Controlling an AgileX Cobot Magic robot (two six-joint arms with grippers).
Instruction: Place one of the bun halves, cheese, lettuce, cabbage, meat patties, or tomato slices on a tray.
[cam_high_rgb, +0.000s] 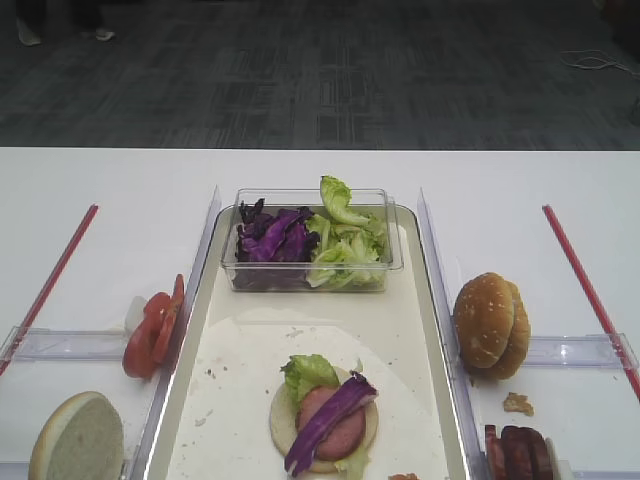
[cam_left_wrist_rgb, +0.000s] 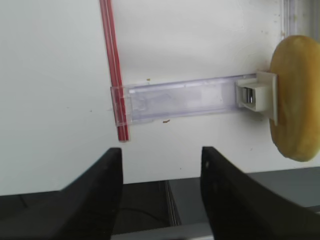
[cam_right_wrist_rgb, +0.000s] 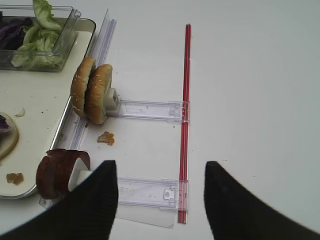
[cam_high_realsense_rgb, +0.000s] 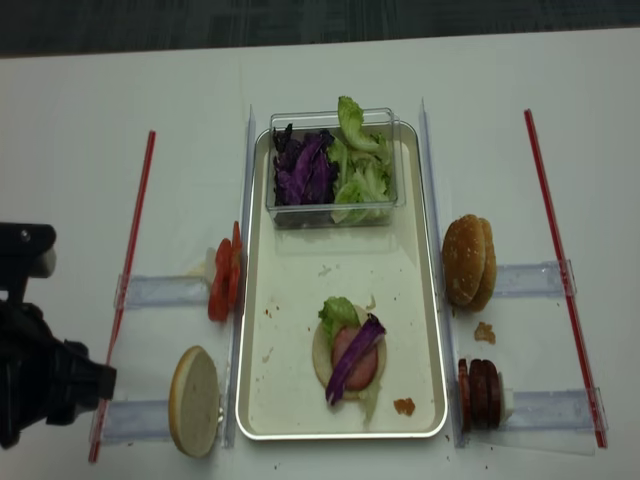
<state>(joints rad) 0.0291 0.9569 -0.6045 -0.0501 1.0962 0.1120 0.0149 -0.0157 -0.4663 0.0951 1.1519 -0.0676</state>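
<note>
On the cream tray (cam_high_rgb: 225, 330) lies a stack of a bun base, lettuce (cam_high_rgb: 308, 374), a meat patty (cam_high_rgb: 345, 428) and a purple cabbage strip (cam_high_rgb: 327, 420). Tomato slices (cam_high_rgb: 150, 335) and a bun half (cam_high_rgb: 78, 440) stand in holders to its left. Two bun halves (cam_high_rgb: 492, 325) and meat patties (cam_high_rgb: 518, 452) stand to its right. No cheese is in view. My right gripper (cam_right_wrist_rgb: 160, 167) hangs open and empty above a clear holder, just right of the patties (cam_right_wrist_rgb: 57, 172). My left gripper (cam_left_wrist_rgb: 161, 151) is open and empty at the table's front edge, left of the bun half (cam_left_wrist_rgb: 297, 97).
A clear tub (cam_high_rgb: 310, 240) with cabbage shreds and lettuce sits at the tray's far end. Clear holders (cam_left_wrist_rgb: 180, 97) and red strips (cam_left_wrist_rgb: 111, 65) lie on the white table on both sides. A crumb (cam_right_wrist_rgb: 105, 138) lies near the right buns. My left arm (cam_high_realsense_rgb: 45, 380) stands at the front left.
</note>
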